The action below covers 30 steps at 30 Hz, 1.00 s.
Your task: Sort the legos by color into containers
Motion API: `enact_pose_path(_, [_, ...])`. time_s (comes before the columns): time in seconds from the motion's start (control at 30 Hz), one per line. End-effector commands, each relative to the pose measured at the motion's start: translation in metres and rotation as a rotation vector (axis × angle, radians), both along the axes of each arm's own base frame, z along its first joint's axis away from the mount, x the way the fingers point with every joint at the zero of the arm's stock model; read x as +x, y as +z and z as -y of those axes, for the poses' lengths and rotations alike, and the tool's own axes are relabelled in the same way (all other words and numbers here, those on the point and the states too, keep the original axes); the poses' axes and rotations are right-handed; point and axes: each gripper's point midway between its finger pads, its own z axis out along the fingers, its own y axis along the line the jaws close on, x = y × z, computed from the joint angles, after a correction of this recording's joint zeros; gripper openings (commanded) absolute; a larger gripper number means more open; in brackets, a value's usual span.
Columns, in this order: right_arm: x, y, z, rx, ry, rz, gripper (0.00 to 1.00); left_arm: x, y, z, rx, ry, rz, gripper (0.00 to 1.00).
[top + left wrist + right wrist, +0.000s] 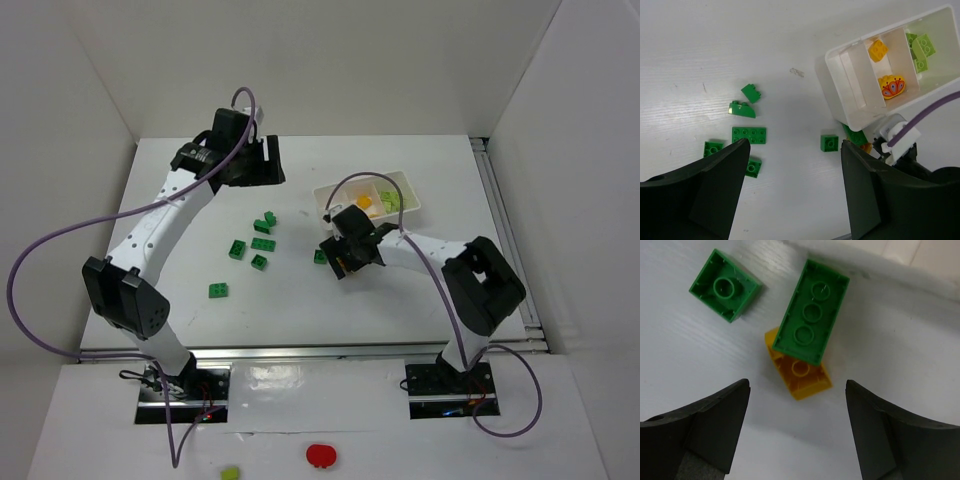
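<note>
Several dark green legos (264, 243) lie loose mid-table; they also show in the left wrist view (749, 134). The white tray (330, 190) stands at the back right. In the left wrist view its near wall (840, 95) fronts a bare left compartment, an orange brick (878, 50) in the middle one and pale green bricks (922, 47) in the right one. My right gripper (797, 430) is open just above a long green brick (811, 311) lying over an orange brick (802, 375), with a square green brick (725, 285) beside them. My left gripper (795, 190) is open, high over the table.
An orange butterfly-patterned piece (891, 86) lies in the tray's middle compartment. A red round object (320, 455) and a small yellow-green piece (230, 472) sit off the table in front of the arm bases. White walls enclose the table on three sides.
</note>
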Motion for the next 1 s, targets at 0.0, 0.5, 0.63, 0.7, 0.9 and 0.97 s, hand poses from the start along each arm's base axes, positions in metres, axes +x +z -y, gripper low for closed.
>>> enact_pose_path(0.0, [0.039, 0.012, -0.018, 0.048, 0.027, 0.097, 0.79, -0.001, 0.013, 0.004, -0.035, 0.002, 0.024, 0.83])
enact_pose_path(0.5, [-0.025, 0.005, -0.029, 0.028, 0.085, -0.017, 0.33, 0.007, 0.014, -0.003, -0.018, 0.008, 0.018, 0.82])
enact_pose_path(0.63, [-0.042, 0.026, -0.034, 0.081, 0.118, -0.070, 0.32, 0.008, 0.012, -0.003, -0.018, 0.008, 0.018, 0.82])
enact_pose_path(0.7, [-0.045, 0.042, -0.037, 0.092, 0.131, -0.092, 0.32, 0.009, 0.008, -0.002, -0.007, 0.002, 0.010, 0.82])
enact_pose_path(0.9, [0.012, 0.116, -0.013, 0.099, -0.073, 0.133, 0.32, 0.011, 0.003, -0.003, 0.009, -0.010, 0.006, 0.82])
enact_pose_path(0.97, [0.042, 0.141, -0.005, 0.130, -0.163, 0.195, 0.32, 0.008, -0.002, -0.004, 0.016, -0.010, -0.012, 0.82])
